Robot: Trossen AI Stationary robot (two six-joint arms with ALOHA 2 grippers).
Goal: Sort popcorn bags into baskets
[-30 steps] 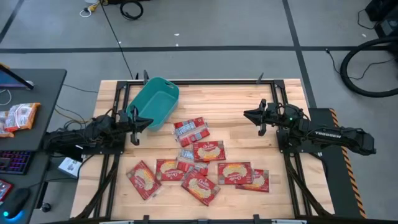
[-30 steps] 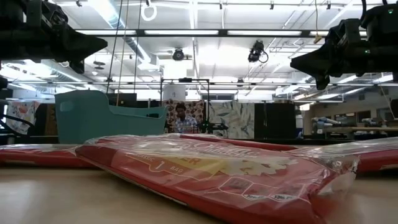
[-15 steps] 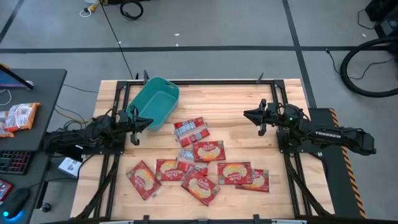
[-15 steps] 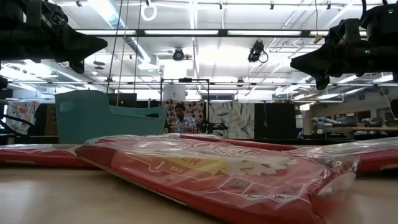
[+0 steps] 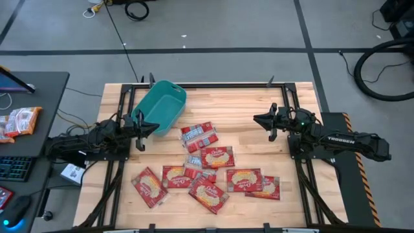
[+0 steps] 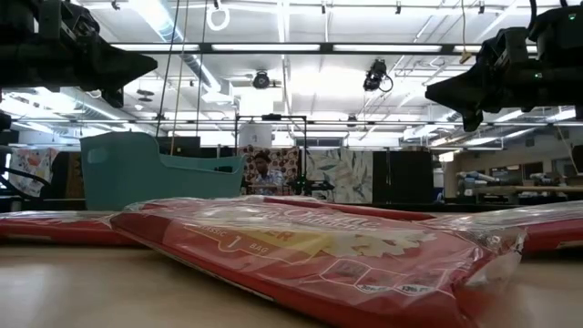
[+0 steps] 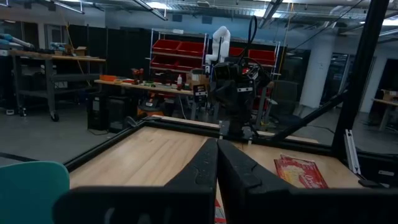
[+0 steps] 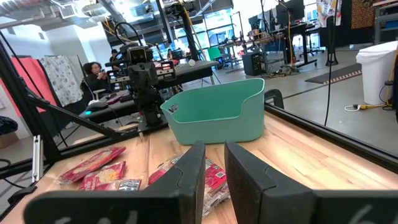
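Note:
Several red popcorn bags with cream centre panels (image 5: 217,156) lie flat and partly overlapping on the near middle of the wooden table; one fills the low view (image 6: 310,246). The empty teal basket (image 5: 160,107) stands on its base at the far left, also seen in the right wrist view (image 8: 217,109). My left gripper (image 5: 155,127) hovers shut just near the basket, pointing toward the table's right (image 7: 217,149). My right gripper (image 5: 256,118) hovers above the right half, pointing left, its fingers a narrow gap apart (image 8: 215,152). Neither holds anything.
A black frame runs round the table's edges (image 5: 213,84). A side desk on the left carries more packets (image 5: 19,120) and a keyboard. Bare wood lies between the two grippers and along the far edge. People sit in the room beyond the table (image 6: 264,173).

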